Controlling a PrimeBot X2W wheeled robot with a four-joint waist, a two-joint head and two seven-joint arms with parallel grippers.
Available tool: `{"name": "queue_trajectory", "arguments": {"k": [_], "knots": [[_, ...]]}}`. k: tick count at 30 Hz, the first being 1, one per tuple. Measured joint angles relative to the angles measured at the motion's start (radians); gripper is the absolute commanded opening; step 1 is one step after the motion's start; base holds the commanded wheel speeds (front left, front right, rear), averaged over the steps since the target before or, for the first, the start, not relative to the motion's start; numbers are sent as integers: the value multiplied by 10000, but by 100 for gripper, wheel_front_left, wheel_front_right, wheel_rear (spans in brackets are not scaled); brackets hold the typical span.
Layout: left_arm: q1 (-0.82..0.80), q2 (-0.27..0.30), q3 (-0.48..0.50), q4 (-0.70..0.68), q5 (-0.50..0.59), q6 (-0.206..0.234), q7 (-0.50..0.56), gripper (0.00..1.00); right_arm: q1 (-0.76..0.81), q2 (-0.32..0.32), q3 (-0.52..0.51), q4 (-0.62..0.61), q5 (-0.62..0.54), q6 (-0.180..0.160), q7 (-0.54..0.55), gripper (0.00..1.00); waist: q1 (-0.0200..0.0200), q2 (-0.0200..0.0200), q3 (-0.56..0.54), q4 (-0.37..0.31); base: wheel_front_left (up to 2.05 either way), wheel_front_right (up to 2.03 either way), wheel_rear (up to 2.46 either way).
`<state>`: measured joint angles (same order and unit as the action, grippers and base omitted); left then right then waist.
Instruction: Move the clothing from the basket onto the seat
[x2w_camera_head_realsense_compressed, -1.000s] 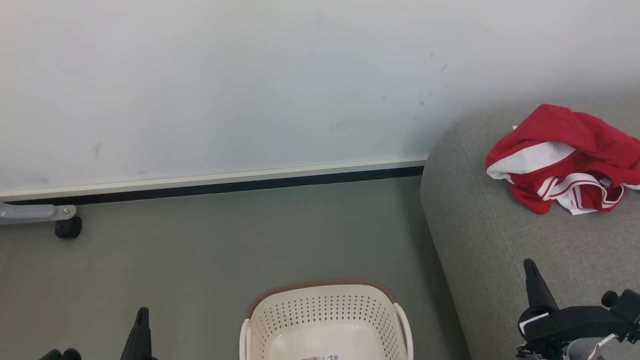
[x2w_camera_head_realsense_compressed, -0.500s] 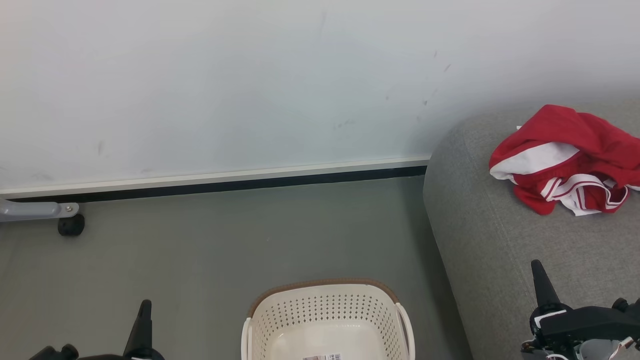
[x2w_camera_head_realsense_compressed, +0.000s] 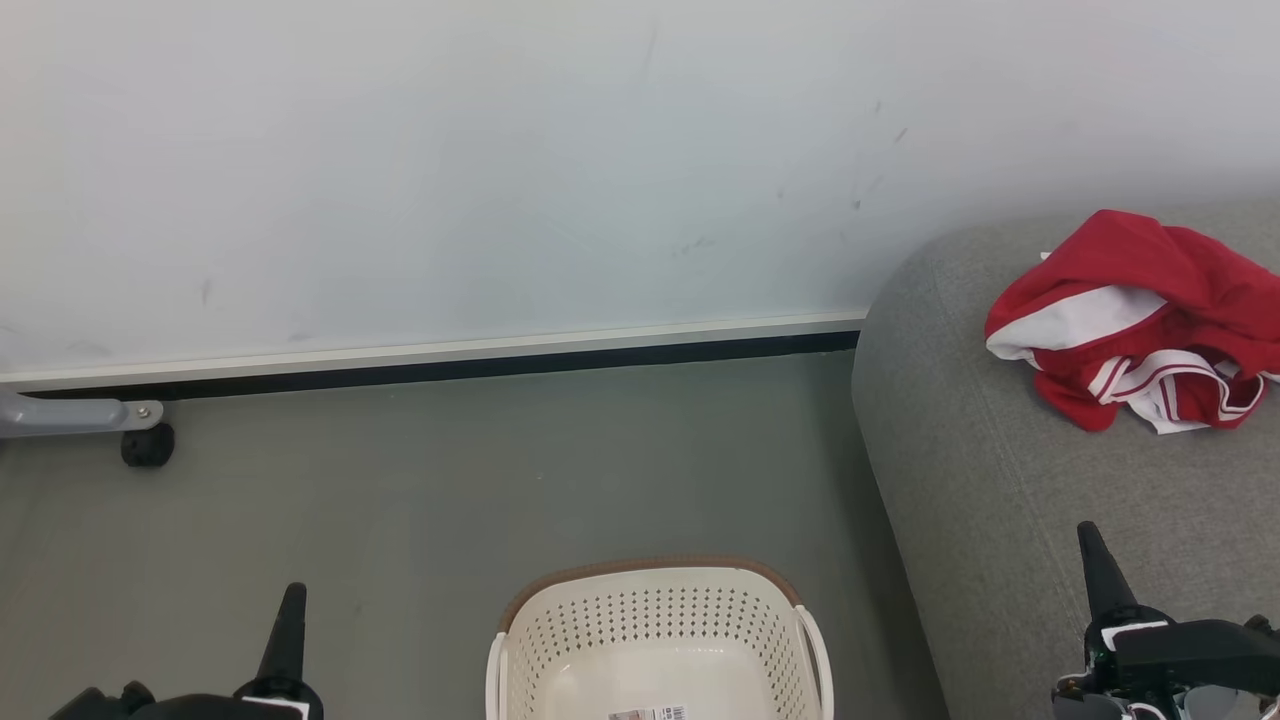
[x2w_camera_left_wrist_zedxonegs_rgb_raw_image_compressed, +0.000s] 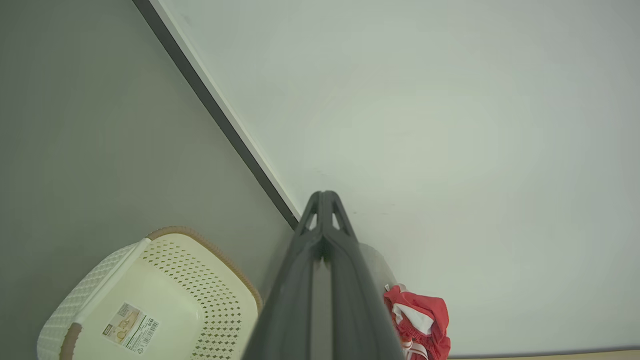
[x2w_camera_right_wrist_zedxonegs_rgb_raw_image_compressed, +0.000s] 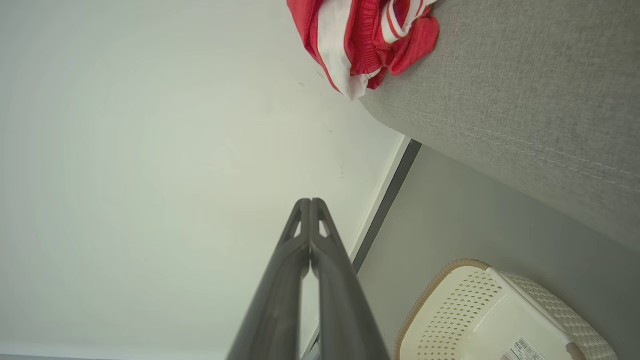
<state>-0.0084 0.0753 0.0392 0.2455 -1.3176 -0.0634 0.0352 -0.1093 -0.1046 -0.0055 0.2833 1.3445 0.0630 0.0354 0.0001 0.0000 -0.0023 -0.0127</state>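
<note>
Rising slightly, L hand (x2w_camera_head_realsense_compressed: 292, 597); clothing (x2w_camera_head_realsense_compressed: 1140, 310) unmoved on seat (x2w_camera_head_realsense_compressed: 1000, 500).

Left tool (x2w_camera_head_realsense_compressed: 294, 592) higher in head view, right tool (x2w_camera_head_realsense_compressed: 1088, 532) lower and further right

Even, soft light (wrist views distorted), sharp
</note>
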Motion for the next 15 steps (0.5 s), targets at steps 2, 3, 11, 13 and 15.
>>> {"name": "queue_trajectory", "arguments": {"k": [2, 3, 11, 13, 15], "knots": [[-77, -19, 59, 33, -157, -75, 86, 0, 1, 58, -105, 12, 174, 40, 77, 0, 0, 1, 3, 10, 0, 0, 0], [-107, -31, 88, 44, -303, -79, 105, 0, 1, 81, -146, 19, 305, 79, 88, 0, 0, 0, 5, 15, 0, 0, 0], [-321, -140, 222, 201, -1212, -263, 337, 0, 5, 267, -562, 69, 1116, 257, 351, 0, 0, 0, 18, 56, 0, 0, 0], [-346, -157, 265, 255, -1381, -343, 412, 0, 5, 303, -663, 82, 1289, 268, 393, 0, 0, 1, 21, 67, 0, 0, 0], [-363, -182, 305, 301, -1670, -349, 472, 0, 6, 349, -767, 98, 1480, 343, 451, 0, 0, 0, 25, 77, 0, 0, 0]]}}
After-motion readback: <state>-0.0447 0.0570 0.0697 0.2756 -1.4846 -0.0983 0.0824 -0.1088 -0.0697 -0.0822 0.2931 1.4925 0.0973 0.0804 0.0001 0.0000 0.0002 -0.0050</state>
